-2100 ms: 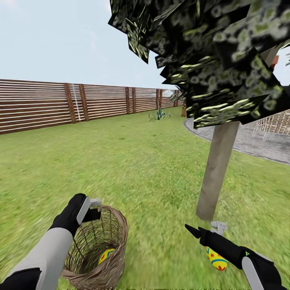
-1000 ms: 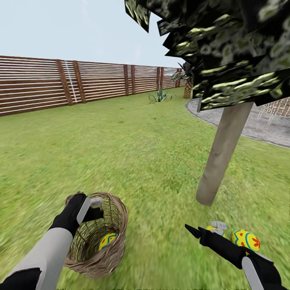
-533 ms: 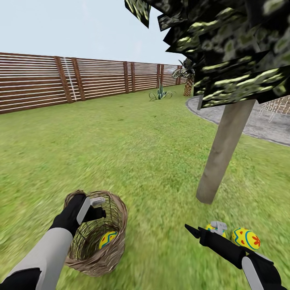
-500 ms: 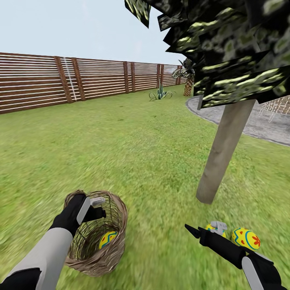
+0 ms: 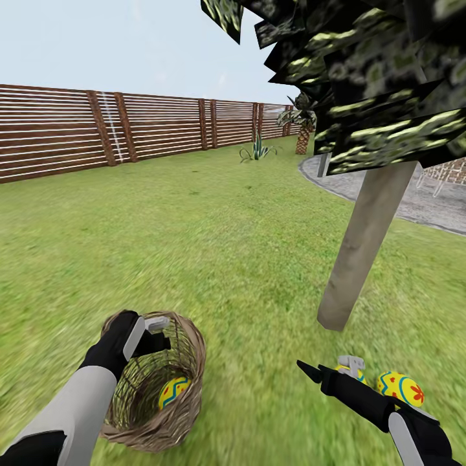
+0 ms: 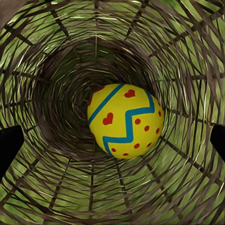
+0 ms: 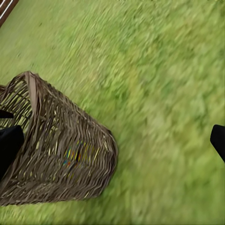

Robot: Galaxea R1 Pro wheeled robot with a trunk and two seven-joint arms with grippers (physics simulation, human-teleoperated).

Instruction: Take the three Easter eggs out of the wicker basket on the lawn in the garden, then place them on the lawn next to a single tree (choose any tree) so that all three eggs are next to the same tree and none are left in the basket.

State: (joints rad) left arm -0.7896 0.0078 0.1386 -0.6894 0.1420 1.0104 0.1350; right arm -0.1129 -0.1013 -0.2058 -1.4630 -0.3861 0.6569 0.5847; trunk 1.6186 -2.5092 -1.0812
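Observation:
The wicker basket (image 5: pixel 145 414) lies tilted on the lawn (image 5: pixel 226 259) at lower left. One yellow Easter egg (image 5: pixel 173 392) with blue zigzags and red hearts rests inside it (image 6: pixel 125 121). My left gripper (image 5: pixel 154 327) is at the basket's rim, looking down its mouth, and its fingertips (image 6: pixel 9 146) stand wide apart. My right gripper (image 5: pixel 327 369) hovers open and empty over the grass at lower right. Just beyond it lie two Easter eggs, one in plain sight (image 5: pixel 402 388) and one half hidden behind the gripper (image 5: pixel 356 374). Both are close to the tree's pale trunk (image 5: pixel 362 252).
The tree's dark crown (image 5: pixel 369 84) hangs low over the upper right. A grey paved patio (image 5: pixel 401 200) lies behind the trunk. A brown slat fence (image 5: pixel 97 133) closes the far side, with a spiky plant (image 5: pixel 257 153) and a palm (image 5: pixel 301 133) near it. The right wrist view sees the basket (image 7: pixel 56 154) on its side.
Two seconds ago one egg showed just under my right gripper; now two eggs show on the grass beside it. The camera has shifted a little. Both arms and the basket keep their places.

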